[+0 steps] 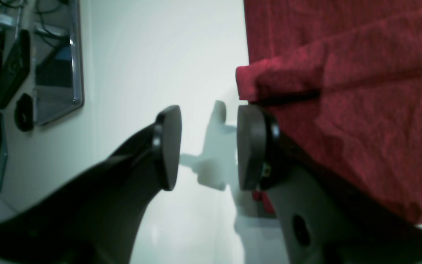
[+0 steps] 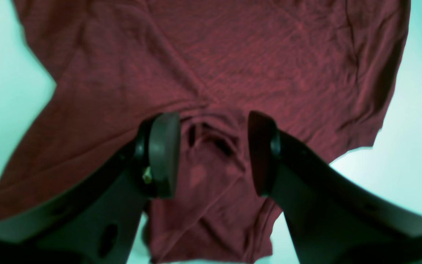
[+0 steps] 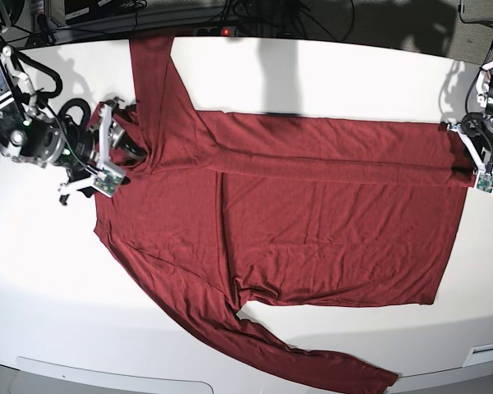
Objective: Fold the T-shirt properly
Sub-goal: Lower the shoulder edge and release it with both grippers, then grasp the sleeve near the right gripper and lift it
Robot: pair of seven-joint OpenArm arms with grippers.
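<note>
The dark red T-shirt [image 3: 312,222] lies spread flat on the white table [image 3: 329,82], collar to the left and hem to the right. One long side [image 3: 337,158] is folded across the body, and its corner [image 1: 269,80] pokes just past the hem. One sleeve [image 3: 312,361] trails toward the front edge. My left gripper [image 1: 209,146] [image 3: 470,160] stands open at the hem beside that corner, one finger over bare table and one at the cloth's edge. My right gripper [image 2: 213,154] [image 3: 115,152] hangs open over the collar [image 2: 211,137], holding nothing.
Cables and dark equipment [image 3: 230,16] line the table's back edge. In the left wrist view a metal-rimmed frame [image 1: 59,62] and black devices [image 1: 13,69] lie beyond the table's edge. A pale panel [image 3: 107,373] runs along the front edge.
</note>
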